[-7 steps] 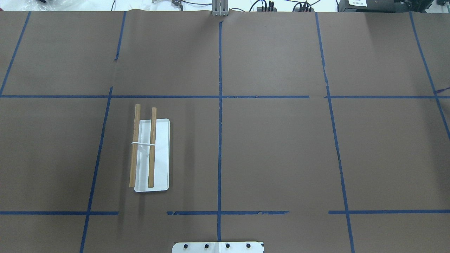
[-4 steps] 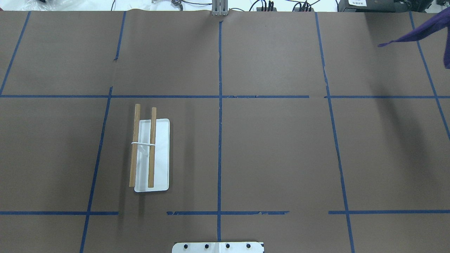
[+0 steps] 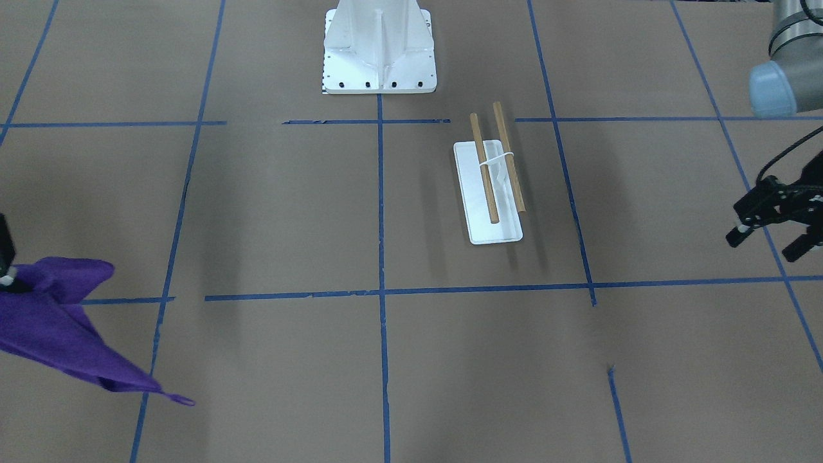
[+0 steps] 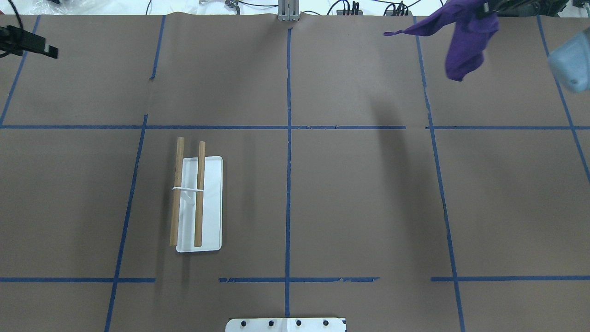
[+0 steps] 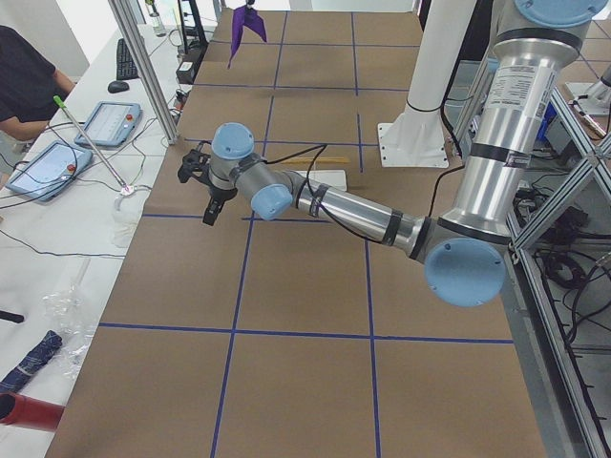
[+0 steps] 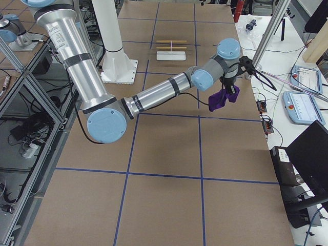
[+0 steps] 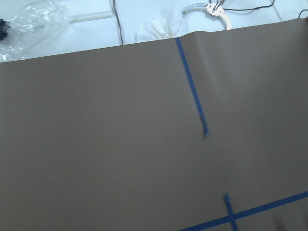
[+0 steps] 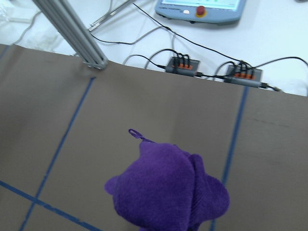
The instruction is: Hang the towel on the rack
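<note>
The rack [image 4: 198, 203] stands left of centre: a white tray with two wooden dowels on a white bracket. It also shows in the front view [image 3: 492, 186] and the right view [image 6: 171, 51]. My right gripper [image 4: 488, 7] is shut on the deep-purple towel [image 4: 465, 41], held in the air over the table's far right. The towel hangs bunched, its loop corner trailing left; it also shows in the front view [image 3: 51, 328], the right wrist view [image 8: 168, 192] and the right view [image 6: 223, 98]. My left gripper [image 3: 765, 247] is open and empty above the far left, well off the rack.
The big white bolted pedestal [image 3: 379, 51] stands at the robot's edge, middle. Brown paper with blue tape lines covers the table. Cables, connector boxes and a metal post [image 8: 72, 36] lie past the far edge. An operator [image 5: 24, 76] sits beyond it.
The towel has come in from the right edge and moved left along the far side, hanging from the right gripper. The left gripper has come into view at the far left.
</note>
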